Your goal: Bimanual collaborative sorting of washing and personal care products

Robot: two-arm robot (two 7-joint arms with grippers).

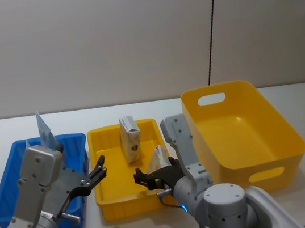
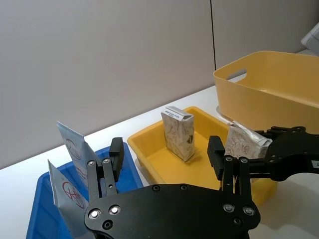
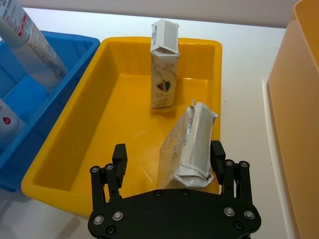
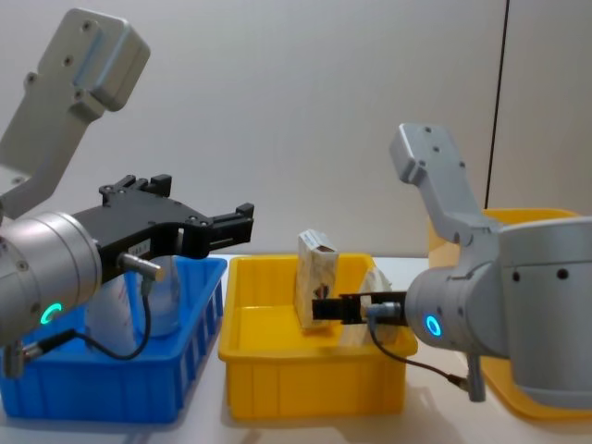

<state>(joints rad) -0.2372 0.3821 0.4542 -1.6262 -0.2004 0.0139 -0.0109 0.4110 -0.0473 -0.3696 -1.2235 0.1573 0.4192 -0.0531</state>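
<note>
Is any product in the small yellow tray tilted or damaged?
Yes. The nearer carton, between the open fingers of the right gripper, leans over and looks creased. The other carton stands upright at the back of the small yellow tray.

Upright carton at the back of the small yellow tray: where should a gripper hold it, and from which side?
Probably from above, pinching the upright carton across its flat faces under the folded top. It stands free, and the walls of the yellow tray would hinder a sideways approach.
</note>
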